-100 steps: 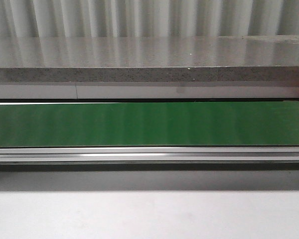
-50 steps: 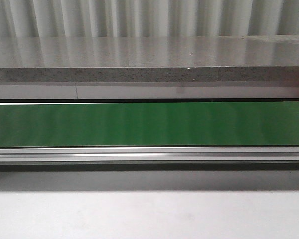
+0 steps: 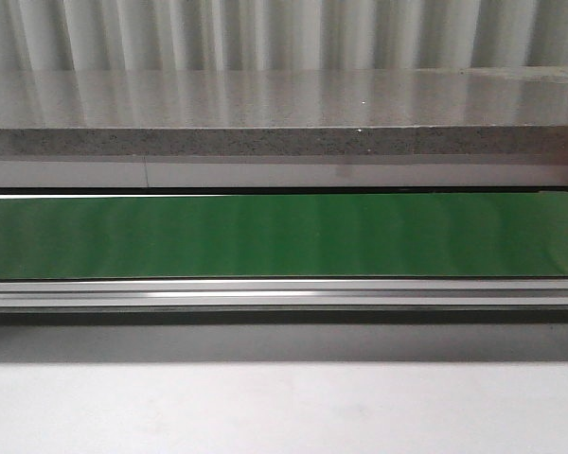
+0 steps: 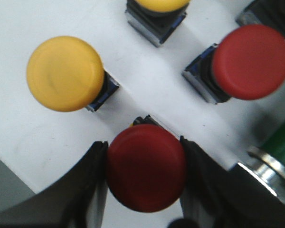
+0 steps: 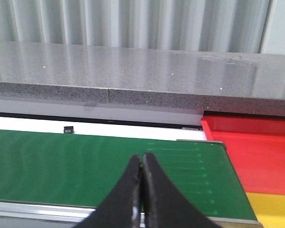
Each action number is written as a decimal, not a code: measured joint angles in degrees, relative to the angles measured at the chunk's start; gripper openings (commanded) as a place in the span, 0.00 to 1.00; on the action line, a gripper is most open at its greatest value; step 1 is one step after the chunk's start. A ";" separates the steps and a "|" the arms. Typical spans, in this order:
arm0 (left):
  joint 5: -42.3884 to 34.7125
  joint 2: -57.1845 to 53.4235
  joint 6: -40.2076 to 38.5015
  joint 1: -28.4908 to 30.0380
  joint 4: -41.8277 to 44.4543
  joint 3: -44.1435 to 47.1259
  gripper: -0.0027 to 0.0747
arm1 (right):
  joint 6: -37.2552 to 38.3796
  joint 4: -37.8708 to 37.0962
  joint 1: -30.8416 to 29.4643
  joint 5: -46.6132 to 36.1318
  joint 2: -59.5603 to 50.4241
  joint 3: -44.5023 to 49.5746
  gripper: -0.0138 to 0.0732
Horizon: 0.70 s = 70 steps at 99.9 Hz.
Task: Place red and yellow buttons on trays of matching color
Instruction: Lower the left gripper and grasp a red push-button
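Note:
In the left wrist view my left gripper (image 4: 142, 144) is shut on a red button (image 4: 146, 167), one black finger pressed to each side of its round cap. On the white surface around it stand another red button (image 4: 251, 61), a yellow button (image 4: 64, 73) and a second yellow button (image 4: 161, 4) cut off by the frame edge. My right gripper (image 5: 142, 157) is shut with nothing in it, above the green belt (image 5: 61, 161). Past the belt's end lie the red tray (image 5: 256, 152) and the yellow tray (image 5: 273, 206). Neither gripper shows in the front view.
The green conveyor belt (image 3: 284, 236) runs across the front view, with a metal rail (image 3: 284, 293) in front and a grey stone counter (image 3: 284, 113) behind. A belt end with a metal roller (image 4: 263, 166) sits close beside the left gripper.

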 measured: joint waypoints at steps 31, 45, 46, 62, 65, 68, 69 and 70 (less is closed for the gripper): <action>6.26 -14.22 4.25 -4.21 -0.03 -2.97 0.01 | 0.00 0.00 0.00 0.00 0.00 0.00 0.08; 8.51 -17.60 5.15 -6.07 -0.03 -6.43 0.01 | 0.00 0.00 0.00 0.00 0.00 0.00 0.08; 8.79 -17.72 5.32 -6.21 -0.03 -6.80 0.01 | 0.00 0.00 0.00 0.00 0.00 0.00 0.08; 10.60 -16.95 7.60 -10.37 -0.03 -10.48 0.01 | 0.00 0.00 0.00 0.00 0.00 0.00 0.08; 10.88 -16.50 7.74 -11.39 -0.03 -11.26 0.01 | 0.00 0.00 0.00 0.00 0.00 0.00 0.08; 11.19 -15.94 7.90 -12.18 -0.14 -11.88 0.01 | 0.00 0.00 0.00 0.00 0.00 0.00 0.08; 11.19 -15.61 7.90 -12.38 -0.13 -12.03 0.01 | 0.00 0.00 0.00 0.00 0.00 0.00 0.08; 11.37 -15.43 7.99 -12.76 -0.13 -12.34 0.01 | 0.00 0.00 0.00 0.00 0.00 0.00 0.08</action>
